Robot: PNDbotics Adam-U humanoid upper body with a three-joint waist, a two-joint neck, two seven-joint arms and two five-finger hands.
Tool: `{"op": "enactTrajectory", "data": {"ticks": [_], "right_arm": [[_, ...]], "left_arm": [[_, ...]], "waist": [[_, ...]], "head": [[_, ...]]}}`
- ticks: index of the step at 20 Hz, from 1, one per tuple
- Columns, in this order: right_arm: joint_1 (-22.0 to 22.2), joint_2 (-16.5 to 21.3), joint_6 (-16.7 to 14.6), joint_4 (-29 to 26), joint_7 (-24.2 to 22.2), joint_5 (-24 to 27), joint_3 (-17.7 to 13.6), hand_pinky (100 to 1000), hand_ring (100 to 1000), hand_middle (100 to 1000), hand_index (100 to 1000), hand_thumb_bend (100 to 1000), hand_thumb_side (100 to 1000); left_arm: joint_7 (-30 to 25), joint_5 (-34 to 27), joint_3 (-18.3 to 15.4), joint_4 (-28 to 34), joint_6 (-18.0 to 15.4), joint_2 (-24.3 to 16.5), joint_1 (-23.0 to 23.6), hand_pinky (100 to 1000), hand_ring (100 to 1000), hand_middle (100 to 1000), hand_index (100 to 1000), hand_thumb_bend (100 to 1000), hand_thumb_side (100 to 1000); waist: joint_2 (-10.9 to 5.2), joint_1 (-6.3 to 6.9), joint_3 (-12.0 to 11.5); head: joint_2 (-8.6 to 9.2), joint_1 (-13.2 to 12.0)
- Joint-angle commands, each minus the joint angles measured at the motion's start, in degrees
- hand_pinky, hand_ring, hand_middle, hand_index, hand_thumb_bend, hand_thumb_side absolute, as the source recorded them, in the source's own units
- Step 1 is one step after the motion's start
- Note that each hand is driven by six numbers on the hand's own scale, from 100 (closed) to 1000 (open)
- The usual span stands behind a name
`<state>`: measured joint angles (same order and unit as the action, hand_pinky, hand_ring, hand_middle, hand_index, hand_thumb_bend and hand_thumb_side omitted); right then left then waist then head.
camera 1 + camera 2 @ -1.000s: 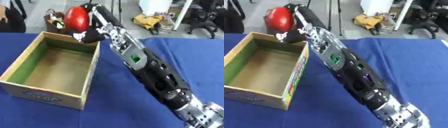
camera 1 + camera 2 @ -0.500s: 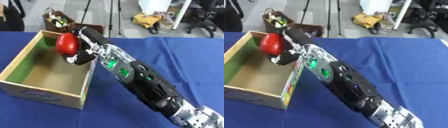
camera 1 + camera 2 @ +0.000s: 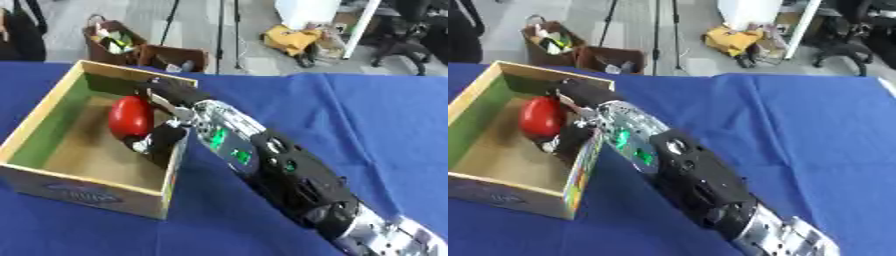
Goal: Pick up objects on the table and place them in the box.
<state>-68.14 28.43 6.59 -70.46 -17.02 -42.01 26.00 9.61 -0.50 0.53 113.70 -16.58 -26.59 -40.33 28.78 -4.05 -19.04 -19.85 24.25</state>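
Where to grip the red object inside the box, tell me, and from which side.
Grip the red object across its rounded middle, coming from above: the box walls block the sides. The right robot hand already reaches in over the right wall, fingers curled beside it.

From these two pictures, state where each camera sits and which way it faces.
Left eye view: head camera, looking down and forward at the box; the right arm crosses from lower right, its robot hand holding the red object inside the box.
Right eye view: same head, slightly to the right; same arm.
Both share box, red object, blue table.
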Motion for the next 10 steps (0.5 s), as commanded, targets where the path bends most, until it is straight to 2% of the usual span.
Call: {"op": "enactTrajectory", "data": {"ticks": [1,6,10], "right_arm": [[-1.7,1.3,0.0,-3.9,-2.2,-2.7,-2.4,739,880,893,992,485,850],[-1.7,2.1,1.2,-7.4,-2.9,-3.4,-4.1,746,881,894,998,539,854],[-1.3,3.0,2.2,-10.0,-2.2,-1.3,-5.1,739,868,881,988,518,839]], "left_arm": [[0.2,0.0,-0.3,0.9,0.1,-0.7,-0.4,600,743,770,938,100,943],[0.3,0.1,-0.3,0.9,0.2,-0.9,0.0,600,744,770,938,100,943],[0.4,0.2,-0.4,0.9,0.4,-1.1,0.5,600,744,770,937,100,942]], "waist": [[-1.71,0.5,0.1],[-2.27,0.69,0.5],[-2.87,0.87,1.1]], "head": [[-0.03,0.0],[-0.42,0.0],[-0.8,-0.4]]}}
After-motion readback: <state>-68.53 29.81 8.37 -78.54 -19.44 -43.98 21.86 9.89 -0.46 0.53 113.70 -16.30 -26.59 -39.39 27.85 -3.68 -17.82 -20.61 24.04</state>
